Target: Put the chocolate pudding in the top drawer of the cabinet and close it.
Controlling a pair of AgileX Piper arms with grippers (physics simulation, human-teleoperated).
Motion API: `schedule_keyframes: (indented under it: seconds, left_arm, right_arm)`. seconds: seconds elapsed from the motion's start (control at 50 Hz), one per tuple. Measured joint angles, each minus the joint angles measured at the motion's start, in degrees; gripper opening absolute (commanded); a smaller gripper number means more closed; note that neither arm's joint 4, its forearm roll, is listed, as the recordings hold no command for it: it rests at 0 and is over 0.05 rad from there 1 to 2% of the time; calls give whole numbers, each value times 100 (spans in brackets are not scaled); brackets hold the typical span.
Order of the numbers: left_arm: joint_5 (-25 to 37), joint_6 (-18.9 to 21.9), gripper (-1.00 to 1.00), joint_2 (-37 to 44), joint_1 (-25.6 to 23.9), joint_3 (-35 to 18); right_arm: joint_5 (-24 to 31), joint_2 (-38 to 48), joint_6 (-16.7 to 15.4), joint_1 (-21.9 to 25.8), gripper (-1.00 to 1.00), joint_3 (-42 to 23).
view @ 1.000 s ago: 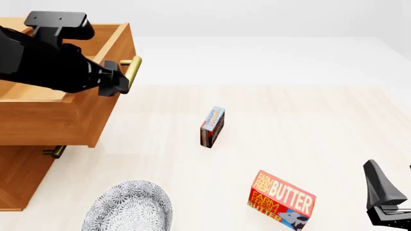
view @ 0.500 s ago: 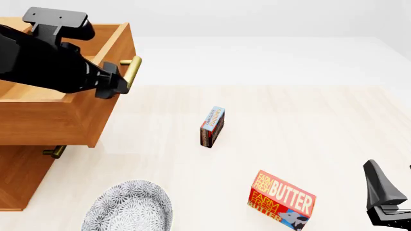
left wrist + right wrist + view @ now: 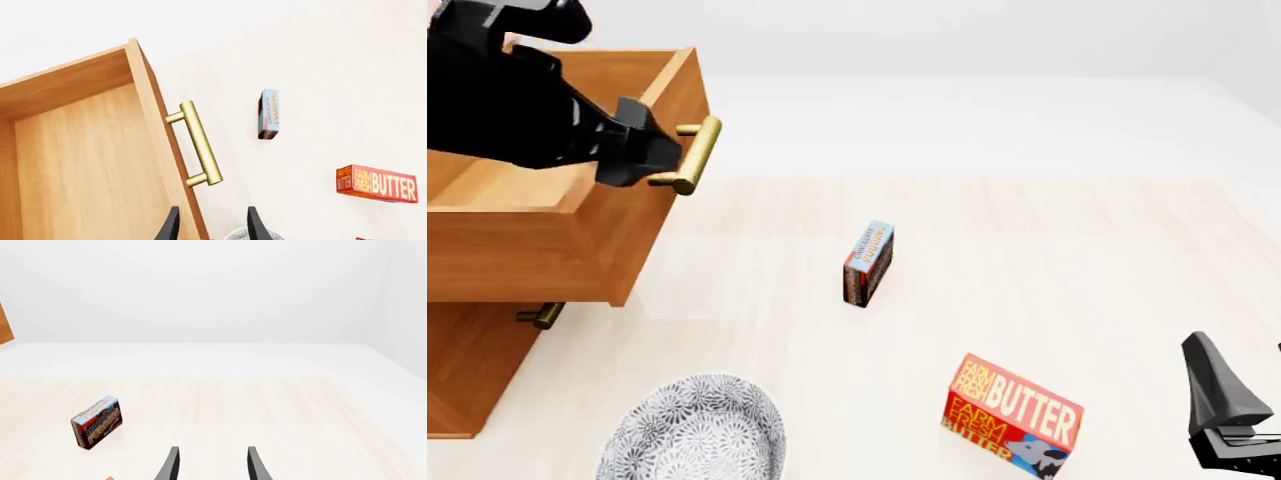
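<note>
- Reading "CHOCOLATE PUDDING" on the chocolate pudding [image 3: 869, 264], standing on edge on the table [image 3: 1068, 240].
- "FARM FRESH BUTTER" marks the butter box [image 3: 1012, 415], nearer me.
- My left gripper [image 3: 641, 152] hangs open and empty by the top drawer [image 3: 554, 235]'s brass handle [image 3: 698, 155], pudding well apart.
- My right gripper [image 3: 211, 465]: parted, empty.

One chocolate pudding [image 3: 869, 263], one butter box [image 3: 1012, 415], one patterned plate [image 3: 698, 432], one cabinet [image 3: 474, 370].

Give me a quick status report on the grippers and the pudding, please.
Left gripper open, above the drawer front, off the handle. Right gripper open, low, empty. Pudding on edge on the table, nothing blocking.
</note>
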Motion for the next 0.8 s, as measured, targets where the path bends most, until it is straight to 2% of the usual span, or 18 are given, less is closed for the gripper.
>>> schedule_keyframes:
  seconds: [0.16, 0.36, 0.56, 0.8]
  left_arm:
    - [-335, 390, 100, -305, -305, -304]
    - [-561, 678, 100, -631, -512, -306]
    - [-922, 1193, 100, -1116, -782, 85]
    - [-1499, 1582, 100, -1783, -1148, 838]
  right_arm:
    - [0, 0, 0, 0, 100, 0]
    - [0, 0, 0, 0, 100, 0]
    - [0, 0, 0, 0, 100, 0]
    - [0, 0, 0, 0, 100, 0]
